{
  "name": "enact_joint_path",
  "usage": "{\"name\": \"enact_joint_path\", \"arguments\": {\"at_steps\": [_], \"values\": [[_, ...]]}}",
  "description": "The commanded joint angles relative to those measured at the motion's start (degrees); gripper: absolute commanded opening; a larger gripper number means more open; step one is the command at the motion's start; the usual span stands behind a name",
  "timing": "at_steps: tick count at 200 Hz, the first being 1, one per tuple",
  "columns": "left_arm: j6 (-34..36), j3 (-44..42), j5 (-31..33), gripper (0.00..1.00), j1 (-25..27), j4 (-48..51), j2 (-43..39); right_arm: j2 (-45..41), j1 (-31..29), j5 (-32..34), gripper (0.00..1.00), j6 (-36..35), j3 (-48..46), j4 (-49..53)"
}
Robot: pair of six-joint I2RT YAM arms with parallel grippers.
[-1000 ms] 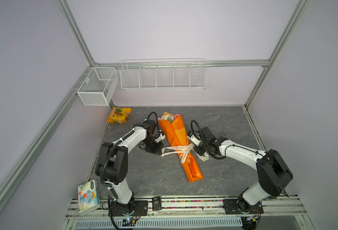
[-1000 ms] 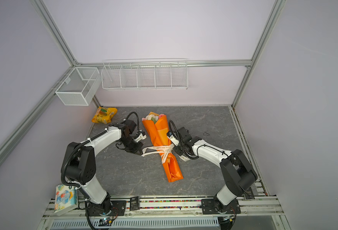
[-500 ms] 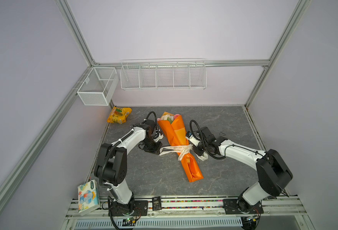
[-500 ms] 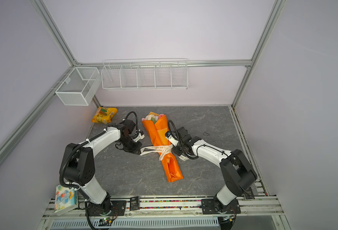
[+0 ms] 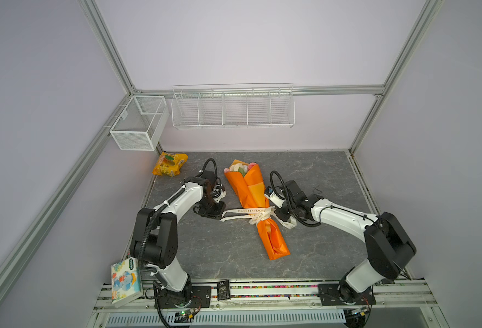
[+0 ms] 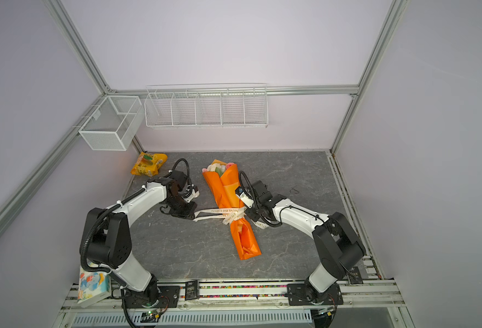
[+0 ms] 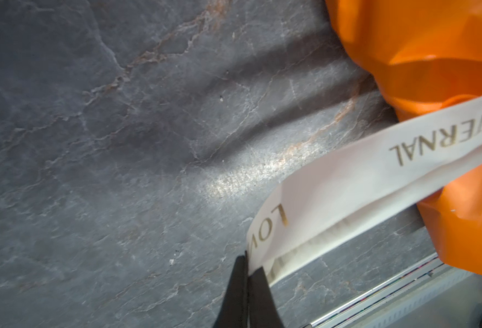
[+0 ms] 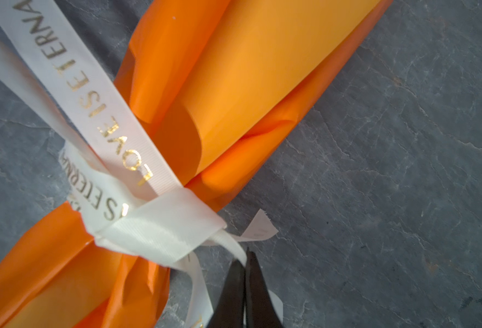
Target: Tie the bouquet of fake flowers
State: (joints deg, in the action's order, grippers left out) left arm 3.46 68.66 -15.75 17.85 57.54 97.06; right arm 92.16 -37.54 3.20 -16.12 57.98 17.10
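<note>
Orange bouquet (image 5: 251, 196) (ribboned) beside right tool (image 8: 244, 265)

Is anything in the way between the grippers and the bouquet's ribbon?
Nothing visible. The left gripper is shut on the ribbon beside the bouquet; the right gripper pinches it at the knot.

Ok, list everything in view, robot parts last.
bouquet: one, orange wrap, lying mid-table
ribbon: one, cream with gold lettering, round the bouquet
snack packet: one, yellow-orange, table's far left corner
tissue pack: one, white with print, front left, beside the table
mesh basket: one, white, left wall
wire rack: one, white, back wall
tags: two, black, front edge
table: one, dark grey
left gripper: one, black, shut on ribbon left of bouquet
right gripper: one, black, shut on ribbon right of bouquet
</note>
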Motion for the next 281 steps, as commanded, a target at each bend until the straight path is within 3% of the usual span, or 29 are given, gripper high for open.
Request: {"name": "enact_joint_path", "arguments": {"at_steps": [1, 47, 56, 67, 73, 100, 124, 137, 170, 192, 245, 281], "values": [[0.02, 0.20, 3.50, 0.00, -1.15, 1.72, 1.02, 0.59, 0.02, 0.19, 0.07, -0.82, 0.92, 1.08], [0.55, -0.94, 0.10, 0.00, -1.61, 0.03, -0.37, 0.31, -0.17, -3.18, 0.07, -1.12, 0.80, 0.87], [1.26, -0.28, -2.57, 0.24, -1.62, 0.41, -0.22, 0.54, -0.43, -4.15, 0.09, -1.58, 0.91, 1.17], [1.56, 0.56, -4.80, 0.41, -1.59, 0.85, -0.74, 1.02, -0.76, -4.46, 0.08, -1.95, 1.04, 1.24], [0.90, 0.33, -4.39, 0.58, -1.59, -0.03, -2.13, 1.21, -0.90, -4.41, 0.07, -2.11, 1.25, 1.47], [-3.80, -1.33, -0.09, 0.70, -1.59, -5.00, -11.32, 1.29, -1.04, -2.68, 0.07, -2.12, 1.46, 1.71], [-6.38, -4.39, -9.63, 0.67, 1.36, -12.49, -17.55, 1.19, -0.98, -2.45, 0.07, -1.94, 1.52, 1.25], [-6.25, -4.85, -5.68, 0.68, 6.15, -13.15, -17.45, 1.36, -0.95, -2.28, 0.07, -1.76, 1.88, 1.50], [-9.01, -7.02, -11.95, 0.64, 13.38, -21.43, -12.49, 0.49, -0.96, -1.99, 0.07, -1.46, 1.26, 1.17], [-9.19, -4.51, -8.96, 0.64, 17.37, -21.41, -6.64, 0.27, -1.04, -2.20, 0.07, -1.41, 1.36, 1.65], [-9.07, -0.64, -5.84, 0.63, 18.18, -19.43, 2.47, 0.02, -0.94, -2.36, 0.07, -1.72, 1.79, 1.79], [-8.83, -0.30, -7.88, 0.62, 18.29, -21.29, 5.10, 0.37, -1.04, -2.41, 0.07, -1.62, 1.70, 1.71]]}}
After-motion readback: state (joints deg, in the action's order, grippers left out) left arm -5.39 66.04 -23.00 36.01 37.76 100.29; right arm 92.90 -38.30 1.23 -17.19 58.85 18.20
